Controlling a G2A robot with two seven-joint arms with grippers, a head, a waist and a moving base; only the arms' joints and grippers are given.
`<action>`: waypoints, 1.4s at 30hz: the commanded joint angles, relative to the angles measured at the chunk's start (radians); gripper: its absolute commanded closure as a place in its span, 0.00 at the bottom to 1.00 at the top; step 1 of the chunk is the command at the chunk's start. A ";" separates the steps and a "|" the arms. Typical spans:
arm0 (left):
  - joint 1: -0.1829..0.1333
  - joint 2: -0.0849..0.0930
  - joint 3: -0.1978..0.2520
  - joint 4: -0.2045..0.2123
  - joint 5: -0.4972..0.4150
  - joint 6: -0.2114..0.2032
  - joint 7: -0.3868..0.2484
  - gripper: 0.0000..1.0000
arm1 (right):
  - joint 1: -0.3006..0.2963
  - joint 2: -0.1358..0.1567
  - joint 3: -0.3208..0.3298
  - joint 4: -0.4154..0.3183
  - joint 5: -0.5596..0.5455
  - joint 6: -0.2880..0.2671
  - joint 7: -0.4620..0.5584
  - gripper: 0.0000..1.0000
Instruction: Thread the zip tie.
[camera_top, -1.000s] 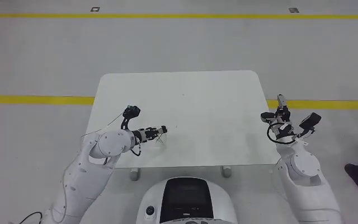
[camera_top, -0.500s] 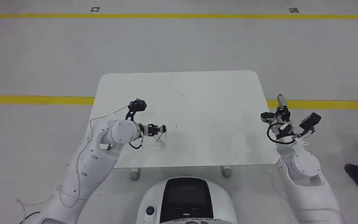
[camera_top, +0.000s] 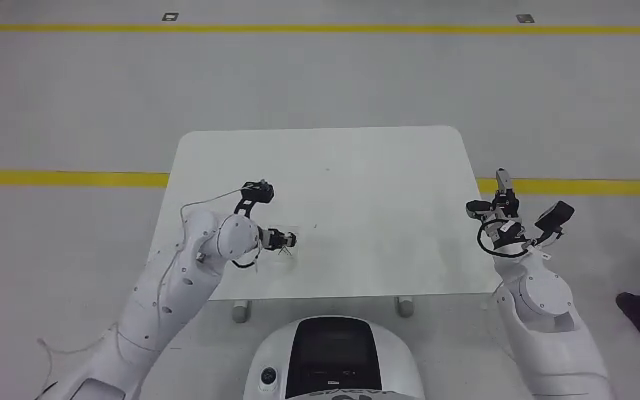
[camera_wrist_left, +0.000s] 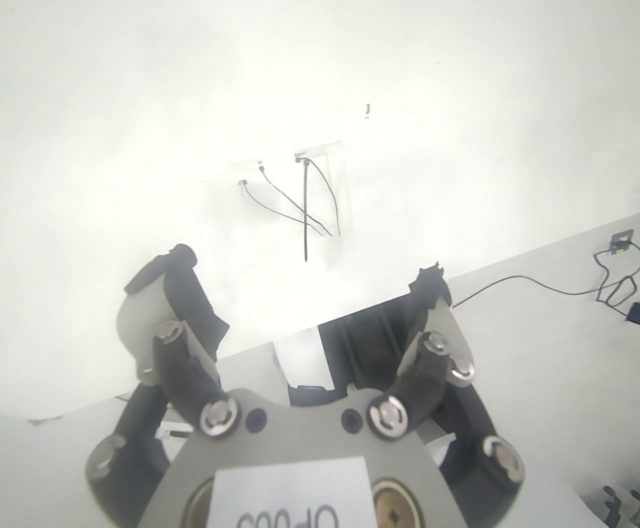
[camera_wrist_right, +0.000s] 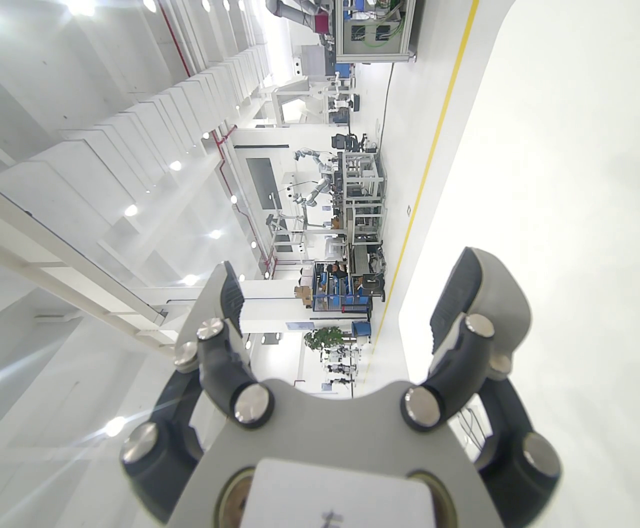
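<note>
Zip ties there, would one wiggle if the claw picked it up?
Probably. The zip ties are thin long strips and some curve, so one would likely droop. They look light, so a nudge may slide them. They lie crossed, so lifting one might drag another.

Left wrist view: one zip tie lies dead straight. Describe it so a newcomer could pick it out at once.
On the white table, toward the robot's side, a small cluster of thin black zip ties lies just ahead of the open left gripper. The straight zip tie runs directly toward that gripper, while the others beside it all slant or curve.
</note>
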 joint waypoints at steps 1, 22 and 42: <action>-0.026 -0.008 0.033 0.033 0.004 0.020 -0.013 0.00 | 0.000 0.000 0.000 0.000 0.000 0.000 0.000 0.00; -0.093 -0.037 0.117 0.108 -0.031 -0.024 0.077 0.00 | 0.000 0.000 0.000 0.000 0.000 0.000 0.000 0.00; -0.234 -0.094 0.243 0.300 0.011 0.015 0.080 0.00 | 0.000 0.000 0.000 0.000 0.000 0.000 0.000 0.00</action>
